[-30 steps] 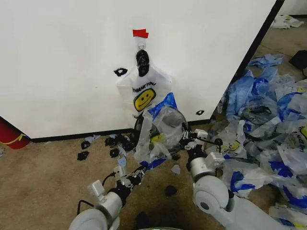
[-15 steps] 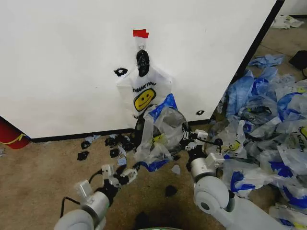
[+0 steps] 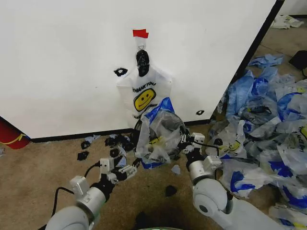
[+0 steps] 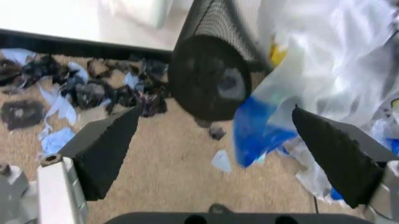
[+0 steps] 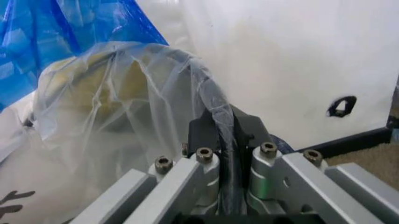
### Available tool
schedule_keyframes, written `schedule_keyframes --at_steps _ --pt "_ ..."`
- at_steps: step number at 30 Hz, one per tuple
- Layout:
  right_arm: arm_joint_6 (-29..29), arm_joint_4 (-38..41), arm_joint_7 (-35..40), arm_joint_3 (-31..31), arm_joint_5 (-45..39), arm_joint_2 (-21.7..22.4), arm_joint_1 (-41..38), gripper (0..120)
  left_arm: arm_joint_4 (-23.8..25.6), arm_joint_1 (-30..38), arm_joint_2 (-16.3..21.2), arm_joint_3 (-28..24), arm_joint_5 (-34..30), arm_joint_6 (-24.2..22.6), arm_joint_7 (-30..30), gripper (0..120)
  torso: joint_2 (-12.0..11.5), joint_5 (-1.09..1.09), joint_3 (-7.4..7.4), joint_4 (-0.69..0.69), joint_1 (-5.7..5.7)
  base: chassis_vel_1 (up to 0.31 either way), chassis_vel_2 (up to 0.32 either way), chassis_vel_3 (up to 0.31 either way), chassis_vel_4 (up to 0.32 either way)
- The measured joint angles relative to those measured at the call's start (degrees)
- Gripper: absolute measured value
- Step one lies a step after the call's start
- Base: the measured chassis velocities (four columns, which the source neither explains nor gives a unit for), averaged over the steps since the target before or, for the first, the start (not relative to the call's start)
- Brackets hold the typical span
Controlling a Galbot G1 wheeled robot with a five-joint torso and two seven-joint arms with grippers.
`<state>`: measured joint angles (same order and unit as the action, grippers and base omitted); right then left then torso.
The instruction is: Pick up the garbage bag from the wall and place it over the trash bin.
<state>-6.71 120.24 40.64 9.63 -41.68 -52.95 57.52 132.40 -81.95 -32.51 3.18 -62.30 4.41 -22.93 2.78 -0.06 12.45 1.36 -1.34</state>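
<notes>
left gripper (image 4: 215, 154): fingers (image 4: 106, 149) apart | trash bin (image 4: 209, 79) tilted | garbage bag (image 4: 324, 70) draped beside

Your left gripper (image 3: 128, 171) has pulled back from the garbage bag (image 3: 160, 132), drifting left and away from the trash bin (image 4: 215, 77); its fingers (image 4: 106, 151) now stand spread with nothing between them. The bag's lower blue edge, which reached toward that gripper a second ago, has gathered in against the bin. Your right gripper (image 3: 184, 141) has stayed put, shut on the bag's rim.
</notes>
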Motion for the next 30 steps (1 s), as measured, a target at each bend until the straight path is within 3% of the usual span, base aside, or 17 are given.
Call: schedule_keyframes --at_steps 10,16,21,30 --pt "-0.1 -1.6 -0.1 -0.9 0.9 0.8 0.4 1 2.8 -2.9 1.1 3.2 1.4 -0.4 -2.8 95 0.0 0.02 0.00 0.00 0.00 0.000 0.000 0.000 0.000" --pt "-0.4 -2.4 -0.3 -0.8 2.0 1.0 0.9 1 5.9 -3.3 1.3 7.8 2.2 -2.1 -4.2 95 0.0 0.01 0.00 -0.01 0.00 0.000 0.000 0.000 0.000" --pt "-0.3 -1.6 -0.3 3.5 2.7 1.9 0.9 1 7.5 0.5 2.5 11.8 2.7 -2.6 -1.3 95 0.0 0.01 0.01 0.00 0.00 0.000 0.000 0.000 0.000" --pt "0.6 0.3 0.2 11.1 2.4 4.3 -2.6 1 7.0 2.7 3.2 9.3 2.6 -2.8 2.7 97 0.0 0.00 0.00 -0.01 0.00 0.000 0.000 0.000 0.000"
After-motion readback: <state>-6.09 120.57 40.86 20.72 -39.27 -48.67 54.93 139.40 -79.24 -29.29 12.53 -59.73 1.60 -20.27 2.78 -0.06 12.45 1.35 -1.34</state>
